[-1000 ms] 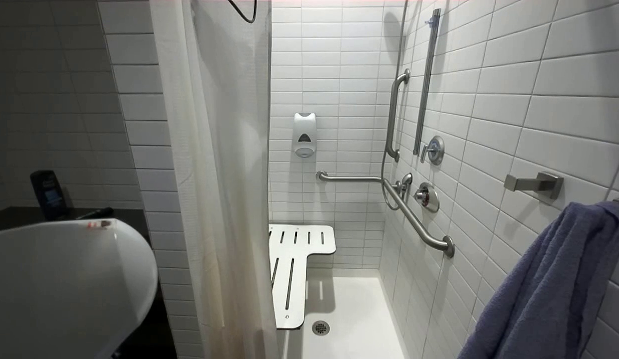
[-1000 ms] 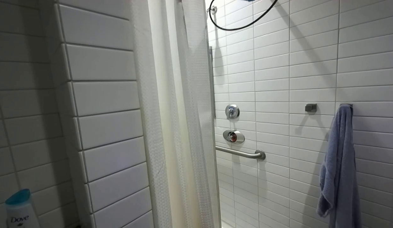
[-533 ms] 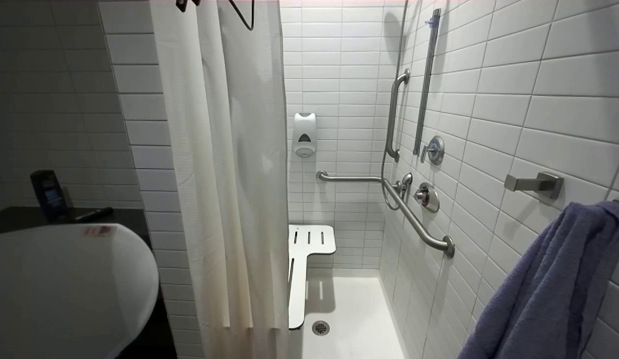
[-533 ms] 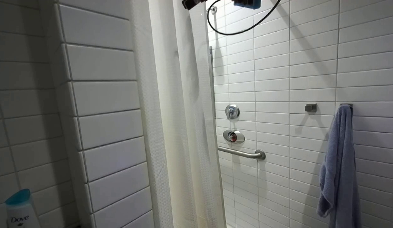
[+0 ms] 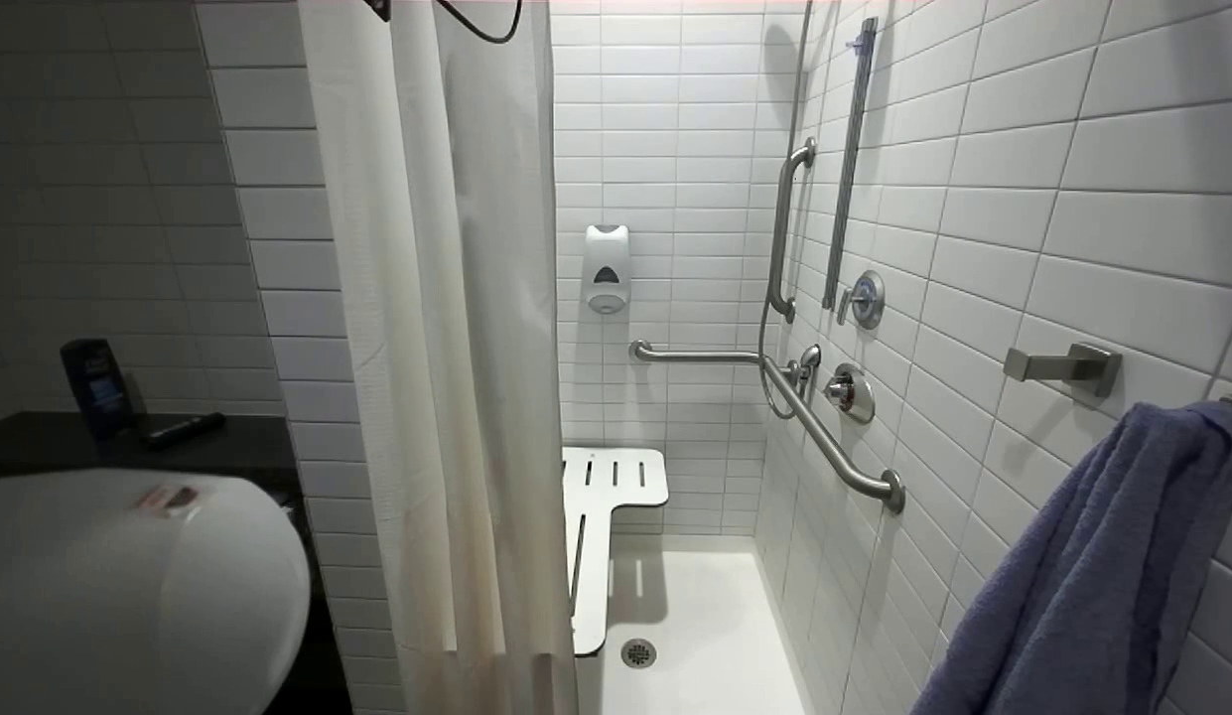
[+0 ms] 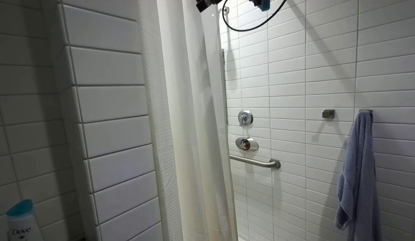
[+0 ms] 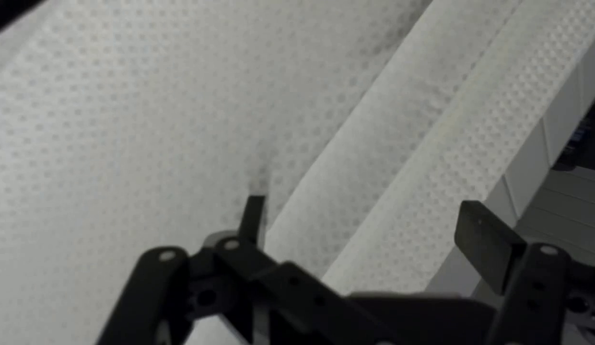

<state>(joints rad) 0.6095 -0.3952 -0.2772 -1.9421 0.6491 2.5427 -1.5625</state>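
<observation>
A white dimpled shower curtain (image 7: 182, 120) fills most of the wrist view. In both exterior views the curtain (image 5: 437, 348) (image 6: 190, 117) hangs in folds beside the tiled wall end. My gripper (image 7: 369, 225) stands open in front of it, jaws wide apart, nothing gripped between them. The left fingertip (image 7: 252, 211) is close to a fold; whether it touches the cloth I cannot tell. The right fingertip (image 7: 484, 239) is by the curtain's border with the tiles. Only a bit of the gripper shows at the top edge of both exterior views.
My white arm link (image 5: 129, 596) fills the lower left of an exterior view, near a black bottle (image 5: 97, 387) on a dark shelf. A Dove bottle (image 6: 24, 224), blue towel (image 6: 357, 174), slotted shower seat (image 5: 635, 477) and grab bar (image 5: 824, 442) are around. A black cable (image 6: 247, 30) loops overhead.
Gripper fingers have come into view at the top of the exterior views. The curtain's free edge swung right, then slightly back. The white arm link has sunk.
</observation>
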